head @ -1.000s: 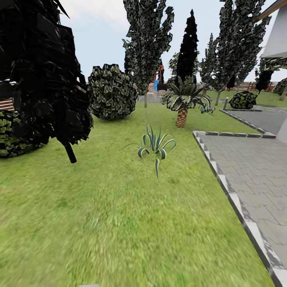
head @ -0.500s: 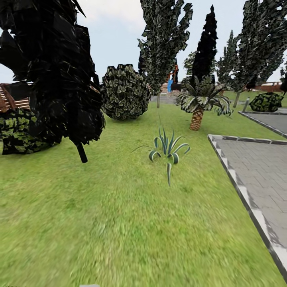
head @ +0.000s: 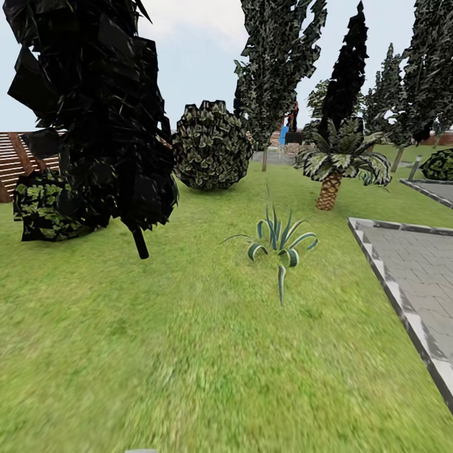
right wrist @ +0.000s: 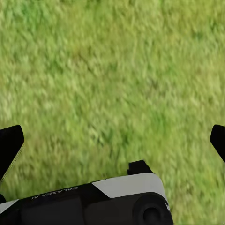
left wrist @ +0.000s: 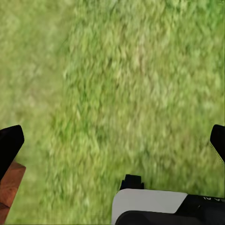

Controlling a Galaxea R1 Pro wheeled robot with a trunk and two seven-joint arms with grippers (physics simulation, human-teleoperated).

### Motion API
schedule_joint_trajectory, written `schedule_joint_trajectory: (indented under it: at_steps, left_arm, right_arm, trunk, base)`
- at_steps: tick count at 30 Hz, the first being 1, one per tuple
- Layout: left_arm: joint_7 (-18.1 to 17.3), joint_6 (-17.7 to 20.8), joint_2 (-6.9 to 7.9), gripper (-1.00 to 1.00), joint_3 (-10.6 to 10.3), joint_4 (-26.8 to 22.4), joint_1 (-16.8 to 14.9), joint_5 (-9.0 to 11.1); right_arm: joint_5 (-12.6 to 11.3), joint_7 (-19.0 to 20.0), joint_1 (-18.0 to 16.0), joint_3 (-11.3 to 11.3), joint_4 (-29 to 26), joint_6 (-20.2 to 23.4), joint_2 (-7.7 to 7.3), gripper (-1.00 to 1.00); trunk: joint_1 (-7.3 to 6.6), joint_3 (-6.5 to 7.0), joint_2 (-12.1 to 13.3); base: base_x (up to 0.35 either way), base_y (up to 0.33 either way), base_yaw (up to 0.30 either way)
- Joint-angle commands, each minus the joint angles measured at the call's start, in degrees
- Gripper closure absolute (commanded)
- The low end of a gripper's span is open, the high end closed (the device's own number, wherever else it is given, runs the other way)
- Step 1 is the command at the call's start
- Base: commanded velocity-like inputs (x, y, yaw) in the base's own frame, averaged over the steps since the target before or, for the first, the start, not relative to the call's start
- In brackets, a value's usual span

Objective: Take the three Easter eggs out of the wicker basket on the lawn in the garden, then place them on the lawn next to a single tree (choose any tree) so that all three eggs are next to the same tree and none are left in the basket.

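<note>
Lawn [head: 189, 352] lies flat, bright green, mottled.

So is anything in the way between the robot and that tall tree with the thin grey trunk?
Yes, one thing. A spiky striped green plant grows from the bright green lawn, almost straight in line with the tall tree with the slender pale grey trunk. Going round it on the grass looks possible.

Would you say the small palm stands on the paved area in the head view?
No, the small palm is rooted in the lawn, beyond the paving.
</note>
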Motion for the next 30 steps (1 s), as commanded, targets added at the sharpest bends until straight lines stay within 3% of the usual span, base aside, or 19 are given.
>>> schedule_joint_trajectory:
  at_steps: [1,30]
  left_arm:
    - [0.2,-0.18,-0.01,-1.0,-0.05,0.05,-0.05,-0.02]
    - [0.26,-0.17,-0.01,-1.0,-0.1,0.14,-0.05,-0.11]
  right_arm:
    - [-0.59,-0.1,-0.05,0.07,0.04,-0.34,0.01,-1.0]
    - [-0.68,-0.1,-0.05,0.07,0.08,-0.34,0.01,-1.0]
  trunk:
    - [0.07,-0.12,-0.11]
    - [0.07,-0.12,-0.11]
  base:
    - [0.336,0.0,0.004]
    - [0.336,0.019,0.0]
